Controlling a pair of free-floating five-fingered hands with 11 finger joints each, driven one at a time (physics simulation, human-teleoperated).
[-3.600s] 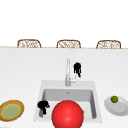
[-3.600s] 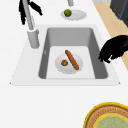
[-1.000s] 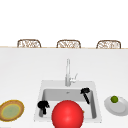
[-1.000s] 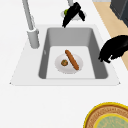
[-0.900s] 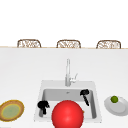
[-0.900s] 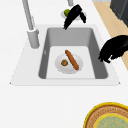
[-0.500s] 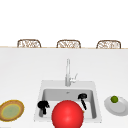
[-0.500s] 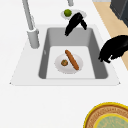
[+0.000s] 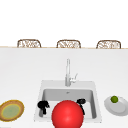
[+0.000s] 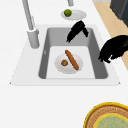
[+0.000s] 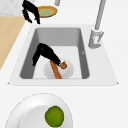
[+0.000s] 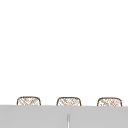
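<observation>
Right hand [image 10: 76, 31] has dropped from beside the tap [image 10: 30, 22] into the sink [image 10: 100, 65], fingers loose and holding nothing, hovering over the sausage [image 10: 72, 59] on its plate [image 10: 60, 68], left hand [image 10: 113, 48] idle

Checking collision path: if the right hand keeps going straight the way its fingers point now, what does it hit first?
Likely the sausage on the white plate in the sink. The right hand hangs over the basin, fingers angled down toward the plate; in the right side view its fingertips sit near the sausage, though depth is unclear.
</observation>
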